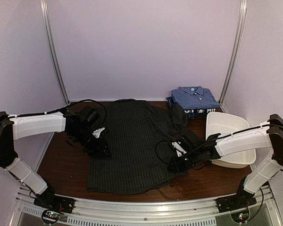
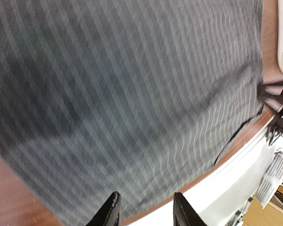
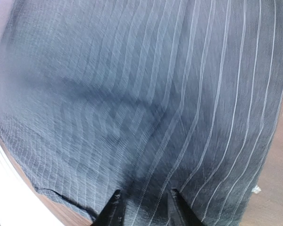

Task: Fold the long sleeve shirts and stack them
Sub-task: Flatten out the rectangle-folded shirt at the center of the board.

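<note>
Dark shirt [image 1: 127, 150] lying flat on bench [image 1: 61, 165], L jaws hovering open at its left edge, R jaws open at right.

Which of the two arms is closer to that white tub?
Right. The right gripper is just beside the white tub; the left gripper is at the opposite edge of the dark pinstriped shirt.

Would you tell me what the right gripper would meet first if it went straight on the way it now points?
Most likely the charcoal pinstriped shirt, whose cloth fills the wrist view just ahead of the open right gripper; how near is unclear.
</note>
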Robot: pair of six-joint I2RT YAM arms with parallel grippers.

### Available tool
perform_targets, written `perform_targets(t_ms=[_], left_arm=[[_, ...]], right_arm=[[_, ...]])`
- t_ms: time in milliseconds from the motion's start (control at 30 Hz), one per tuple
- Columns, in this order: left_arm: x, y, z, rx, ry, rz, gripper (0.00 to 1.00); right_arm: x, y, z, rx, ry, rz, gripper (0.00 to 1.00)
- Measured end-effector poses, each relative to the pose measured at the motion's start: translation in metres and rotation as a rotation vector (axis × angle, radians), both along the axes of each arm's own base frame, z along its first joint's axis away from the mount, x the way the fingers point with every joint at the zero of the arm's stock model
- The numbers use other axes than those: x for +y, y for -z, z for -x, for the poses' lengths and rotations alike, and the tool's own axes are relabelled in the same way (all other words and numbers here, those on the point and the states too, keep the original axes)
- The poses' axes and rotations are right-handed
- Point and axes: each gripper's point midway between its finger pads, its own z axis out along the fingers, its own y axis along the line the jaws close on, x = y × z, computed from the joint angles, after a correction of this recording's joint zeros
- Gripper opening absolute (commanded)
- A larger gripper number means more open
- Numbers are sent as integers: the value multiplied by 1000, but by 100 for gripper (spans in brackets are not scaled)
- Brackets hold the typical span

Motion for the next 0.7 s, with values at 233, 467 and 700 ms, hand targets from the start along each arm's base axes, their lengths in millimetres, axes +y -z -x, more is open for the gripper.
perform_targets(t_ms=[233,467,700], left_arm=[[-21,34,-33,-12,-23,5,37],[-5,69,-15,44,-33,-56,37],[3,72,-12,35,-43,-67,38]], right_arm=[[-8,22,17,58,46,-41,19],[-33,23,37,71,68,-20,21],[-52,22,49,101,74,50,25]])
